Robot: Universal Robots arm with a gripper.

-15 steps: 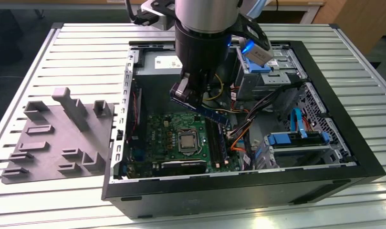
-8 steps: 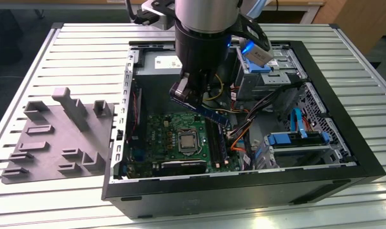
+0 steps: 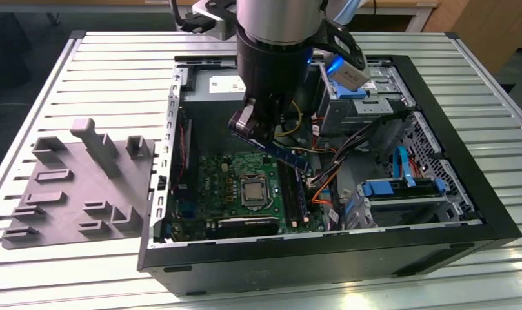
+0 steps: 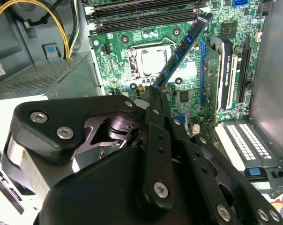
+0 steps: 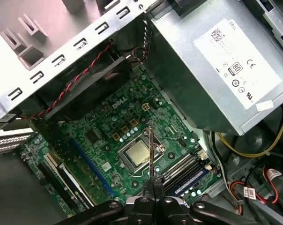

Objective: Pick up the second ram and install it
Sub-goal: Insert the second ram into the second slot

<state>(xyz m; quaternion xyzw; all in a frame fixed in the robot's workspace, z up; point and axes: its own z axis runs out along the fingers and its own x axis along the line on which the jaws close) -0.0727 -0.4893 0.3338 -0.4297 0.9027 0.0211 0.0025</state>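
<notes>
**Exterior view.** I am logging the gripper (image 3: 248,129) hanging inside the open computer case (image 3: 330,248), clamping the memory stick (image 3: 278,152) by one end. The stick is slanting down above the motherboard (image 3: 230,171) and is clear of it. Its lower end is pointing toward the memory slots (image 3: 293,194) beside the processor socket (image 3: 255,192). A grey holder block (image 3: 80,181) is lying on the table (image 3: 71,278) at the exterior view's left, well apart from the case.

**Second wrist view.** The gripper (image 4: 153,101) is pinching the near end of the memory stick (image 4: 183,49). The stick is reaching out at a tilt across the processor socket (image 4: 151,58) toward the memory slots (image 4: 141,14).

**First wrist view.** The memory stick (image 5: 151,150) is showing edge-on as a thin line over the processor socket (image 5: 137,153). The memory slots (image 5: 186,171) are sitting just beside it, and the power supply (image 5: 212,70) is standing close by.

**Step in hand.** I am judging the pickup done and the carry to the slots under way, with the stick not yet seated.

**Requirement.** Seating is calling for the stick levelled, with its long edge parallel to a free slot and directly above it, before any press straight down.
</notes>
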